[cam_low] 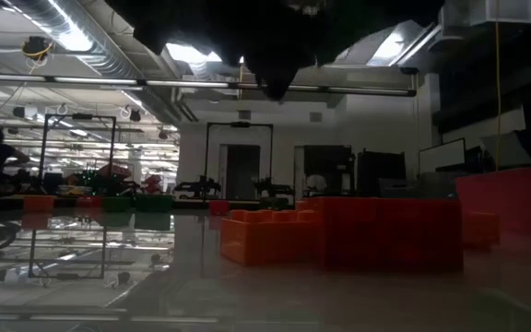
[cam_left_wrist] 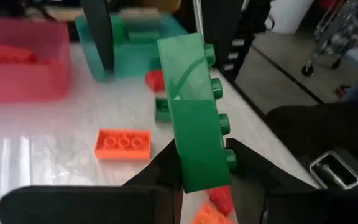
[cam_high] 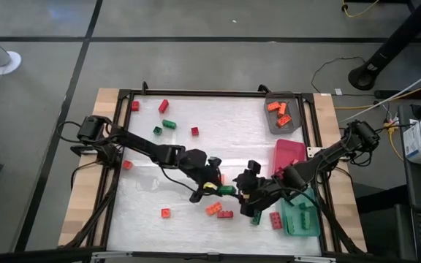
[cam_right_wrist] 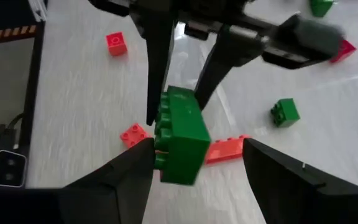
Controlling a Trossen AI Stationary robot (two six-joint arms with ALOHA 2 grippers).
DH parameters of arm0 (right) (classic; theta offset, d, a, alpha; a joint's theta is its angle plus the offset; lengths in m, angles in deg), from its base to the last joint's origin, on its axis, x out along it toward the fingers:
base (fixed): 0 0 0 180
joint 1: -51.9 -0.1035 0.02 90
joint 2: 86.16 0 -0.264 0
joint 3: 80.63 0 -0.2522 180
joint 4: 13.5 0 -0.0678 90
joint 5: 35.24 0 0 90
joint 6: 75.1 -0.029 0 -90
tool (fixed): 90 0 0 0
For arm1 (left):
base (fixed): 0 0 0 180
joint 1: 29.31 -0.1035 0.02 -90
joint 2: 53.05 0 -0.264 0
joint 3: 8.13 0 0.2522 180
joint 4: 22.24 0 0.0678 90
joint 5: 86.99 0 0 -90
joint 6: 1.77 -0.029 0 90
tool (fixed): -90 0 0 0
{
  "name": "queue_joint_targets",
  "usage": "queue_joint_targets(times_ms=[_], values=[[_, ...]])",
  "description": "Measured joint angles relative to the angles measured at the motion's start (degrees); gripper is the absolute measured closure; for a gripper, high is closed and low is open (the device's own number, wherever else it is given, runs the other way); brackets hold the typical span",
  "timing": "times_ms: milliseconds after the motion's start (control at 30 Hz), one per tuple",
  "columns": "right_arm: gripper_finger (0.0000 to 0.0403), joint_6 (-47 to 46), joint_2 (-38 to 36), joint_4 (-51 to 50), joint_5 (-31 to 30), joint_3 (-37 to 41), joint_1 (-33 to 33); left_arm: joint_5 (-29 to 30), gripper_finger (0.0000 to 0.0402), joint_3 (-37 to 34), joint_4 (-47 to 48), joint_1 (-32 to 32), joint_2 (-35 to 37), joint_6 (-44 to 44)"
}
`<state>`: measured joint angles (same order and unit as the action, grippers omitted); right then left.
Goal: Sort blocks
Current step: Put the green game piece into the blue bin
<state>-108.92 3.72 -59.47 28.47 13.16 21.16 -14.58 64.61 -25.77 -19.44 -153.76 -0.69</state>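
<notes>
- Nearest the front edge of the bench [cam_high: 196,146], at about 6 o'clock from its middle, an orange block [cam_high: 213,209] and a red block [cam_high: 226,214] lie just beside each other; a small red block [cam_high: 166,212] lies apart from them toward 8 o'clock.
- At the 4 o'clock corner sits the teal tray [cam_high: 300,218] with green pieces in it, and a red block [cam_high: 275,220] lies just beside its inner wall.
- Just in from there, the left gripper [cam_high: 218,188] is clamped shut on a long dark green block [cam_high: 226,190], which it holds lifted off the bench, studs to one side.
- The right gripper [cam_high: 244,191] faces it from the 3 o'clock side, its fingers [cam_right_wrist: 129,174] spread wide on either side of the same green block and not seen to touch it.
- The pink tray [cam_high: 288,156] stands at 3 o'clock, with a red block [cam_left_wrist: 11,53] in it.
- Farther back, a red block [cam_high: 194,131] and two green blocks [cam_high: 168,124] lie scattered toward 11 o'clock, with more red blocks [cam_high: 163,106] near the far edge.
- The grey tray [cam_high: 284,115] at 1 o'clock holds orange blocks [cam_high: 278,109].
</notes>
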Motion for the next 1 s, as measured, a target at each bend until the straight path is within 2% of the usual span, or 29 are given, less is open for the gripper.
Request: queue_joint_targets(times_ms=[267,367,467,667,900,1000], values=[[0.0160,-0.22,0.00,3.65,0.93,0.00,0.41,0.91,0.0321,0.02,-5.70,0.00,0.00,0.00],[0.0173,-0.33,-0.01,4.04,1.45,0.00,0.79,0.91,0.0320,0.02,-5.88,0.01,0.00,0.00],[0.0210,-0.34,0.00,3.87,1.85,0.00,0.92,0.96,0.0314,0.02,-5.86,0.04,0.00,-0.03],[0.0313,-0.81,0.00,3.90,3.52,0.00,1.27,1.32,0.0298,0.02,-5.68,0.02,0.00,-1.47],[0.0314,-0.49,0.00,2.09,9.79,0.02,1.23,2.03,0.0260,0.02,-5.41,0.04,0.00,-1.05],[0.0314,-4.16,0.00,-1.46,12.20,0.00,1.14,3.22,0.0236,0.04,-3.13,0.05,0.00,-1.06]])
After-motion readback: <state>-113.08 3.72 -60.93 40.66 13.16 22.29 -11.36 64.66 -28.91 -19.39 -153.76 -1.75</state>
